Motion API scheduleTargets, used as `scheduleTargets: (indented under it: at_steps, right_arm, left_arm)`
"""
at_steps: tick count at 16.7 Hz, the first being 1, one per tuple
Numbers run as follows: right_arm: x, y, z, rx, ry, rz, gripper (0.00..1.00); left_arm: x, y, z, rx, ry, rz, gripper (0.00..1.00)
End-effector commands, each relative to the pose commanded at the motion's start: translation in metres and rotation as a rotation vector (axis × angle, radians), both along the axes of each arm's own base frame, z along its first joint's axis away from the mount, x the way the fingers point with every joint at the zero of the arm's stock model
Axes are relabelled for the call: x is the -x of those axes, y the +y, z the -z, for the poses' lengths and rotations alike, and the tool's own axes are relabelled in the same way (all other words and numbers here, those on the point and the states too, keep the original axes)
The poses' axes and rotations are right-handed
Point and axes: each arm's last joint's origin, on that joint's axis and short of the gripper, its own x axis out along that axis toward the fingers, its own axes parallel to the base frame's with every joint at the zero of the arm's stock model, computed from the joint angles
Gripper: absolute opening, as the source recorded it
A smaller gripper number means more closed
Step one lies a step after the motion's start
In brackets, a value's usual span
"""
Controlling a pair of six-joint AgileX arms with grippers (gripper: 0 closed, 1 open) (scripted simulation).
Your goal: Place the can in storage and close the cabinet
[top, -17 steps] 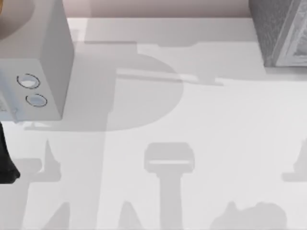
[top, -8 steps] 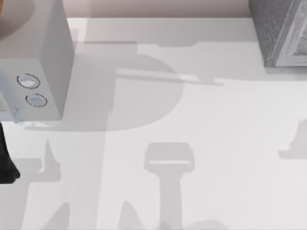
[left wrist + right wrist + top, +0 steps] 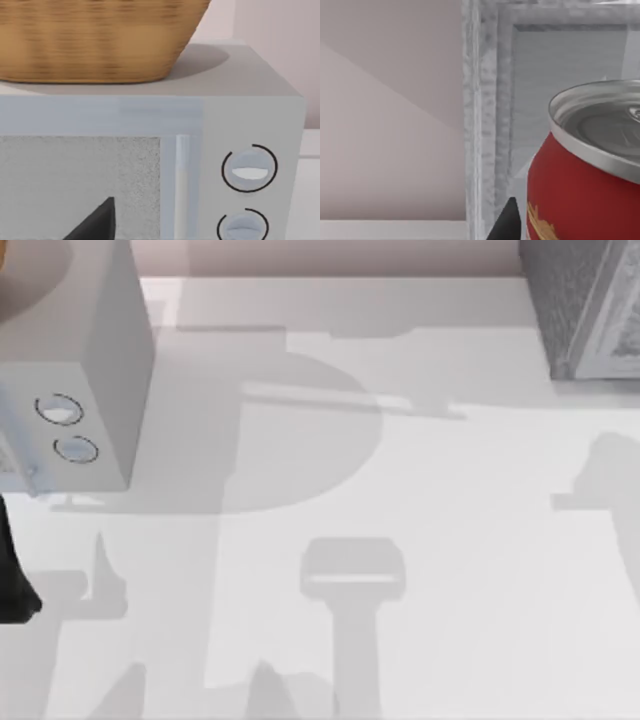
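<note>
In the right wrist view the red cylindrical can with a silver-grey ridged top (image 3: 592, 170) sits closest to the lens, a dark fingertip (image 3: 507, 222) of the right gripper just beside its lower wall; whether that gripper pinches the can cannot be told. Behind the can stands the pale grey speckled cabinet frame (image 3: 482, 110).

From above, the white table (image 3: 450, 540) lies open across its middle. The cabinet's corner (image 3: 585, 310) occupies the far right. At far left stands a light grey boxy microwave with two round dials (image 3: 90, 380), the left arm (image 3: 12, 580) at the table's left edge. In the left wrist view a woven tan basket (image 3: 95, 40) rests on the microwave, with a dark fingertip (image 3: 97, 222) before its door.
</note>
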Motion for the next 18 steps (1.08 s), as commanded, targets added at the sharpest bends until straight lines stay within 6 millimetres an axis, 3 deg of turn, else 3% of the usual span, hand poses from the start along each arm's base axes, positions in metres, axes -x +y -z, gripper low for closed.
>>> scheduleTargets:
  at_steps: [11, 18]
  right_arm:
    - [-0.065, 0.017, -0.111, 0.000, -0.007, 0.011, 0.00]
    - [-0.105, 0.031, -0.154, 0.001, -0.021, 0.010, 0.00]
  left_arm:
    - [0.000, 0.000, 0.000, 0.000, 0.000, 0.000, 1.00]
    - [0.000, 0.000, 0.000, 0.000, 0.000, 0.000, 1.00]
